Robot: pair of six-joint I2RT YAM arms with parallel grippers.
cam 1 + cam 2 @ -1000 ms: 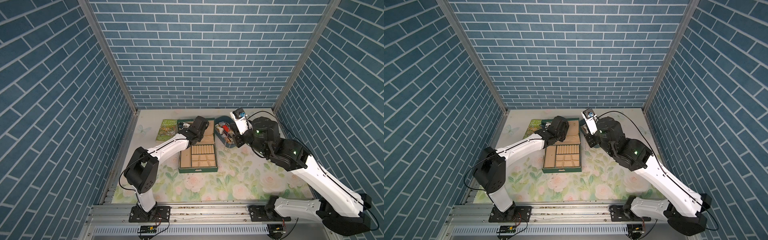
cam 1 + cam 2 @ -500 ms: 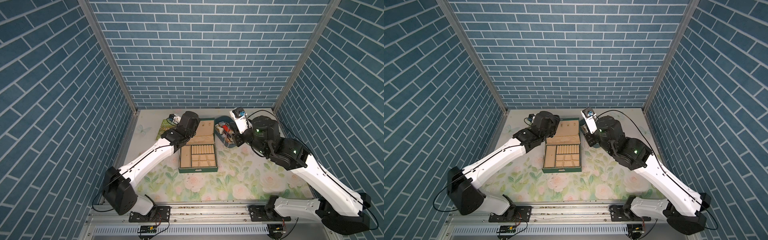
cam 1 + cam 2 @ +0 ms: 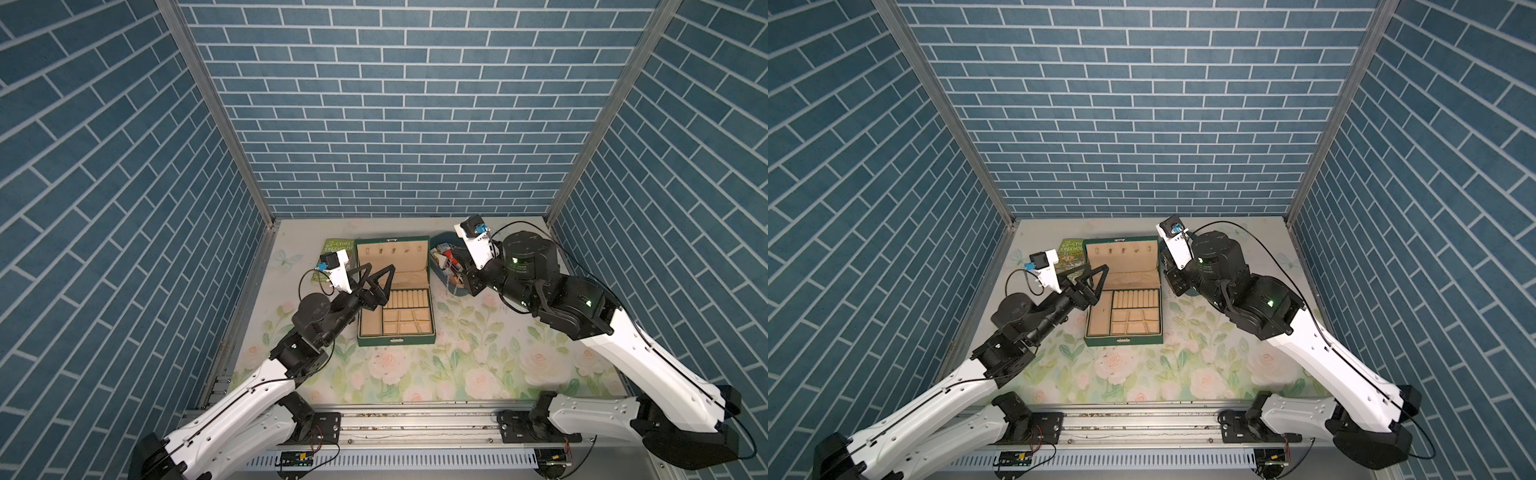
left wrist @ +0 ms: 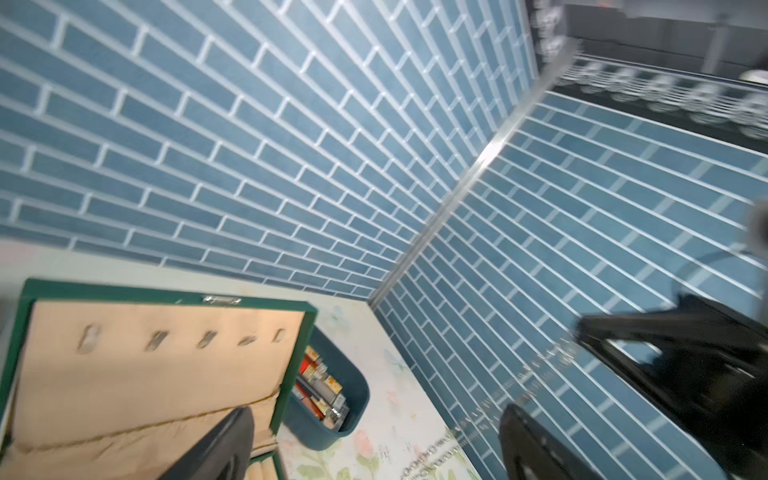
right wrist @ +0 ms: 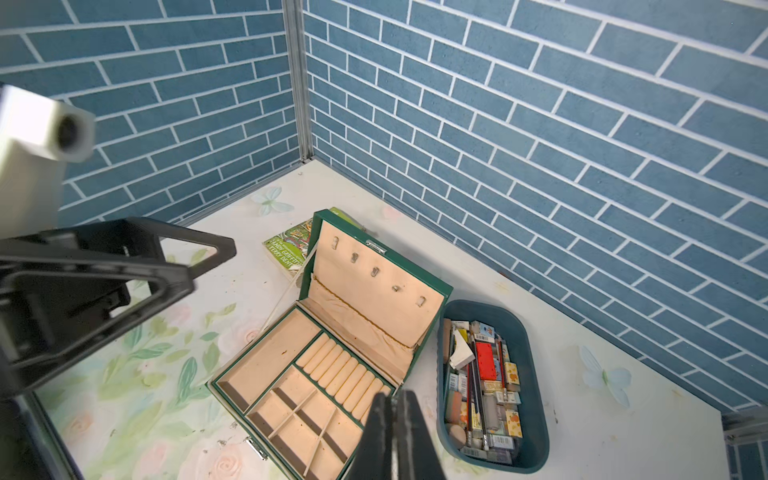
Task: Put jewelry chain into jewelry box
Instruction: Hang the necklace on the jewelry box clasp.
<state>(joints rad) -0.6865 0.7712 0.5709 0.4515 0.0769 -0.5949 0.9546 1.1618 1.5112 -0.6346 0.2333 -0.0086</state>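
three tall walls (image 3: 395,104) of blue brick with white lines stand behind the jewelry box (image 3: 395,340) and on both sides of it. shiny metal strips run up the two corners behind the box. the box sits near the back of a flat table (image 3: 478,374) that has pink roses, green leaves and a few pale butterflies printed on it. a grey metal rail (image 3: 415,419) runs along the table edge in front of the box.

the left arm (image 3: 257,386) is white and black and reaches up to the box's left side. the left gripper (image 3: 377,272) hangs over the box's left edge. its two black fingers are spread wide with nothing between them. the right arm (image 3: 623,353) bends in from the box's right side. the right gripper (image 5: 395,399) is pinched tight.

the box is dark green and open. its lid leans back and shows beige cloth with a row of little hooks. the bottom part has a row of ring rolls and small pockets.

a blue-grey tray (image 5: 536,395) full of small things lies just beside the box's right side. a green book (image 3: 337,246) lies flat by the box's back left corner.

the jewelry chain (image 4: 482,411) is thin and pale. it hangs down from the right gripper's tip, just off the box's right side, near the tray. it looks blurry.
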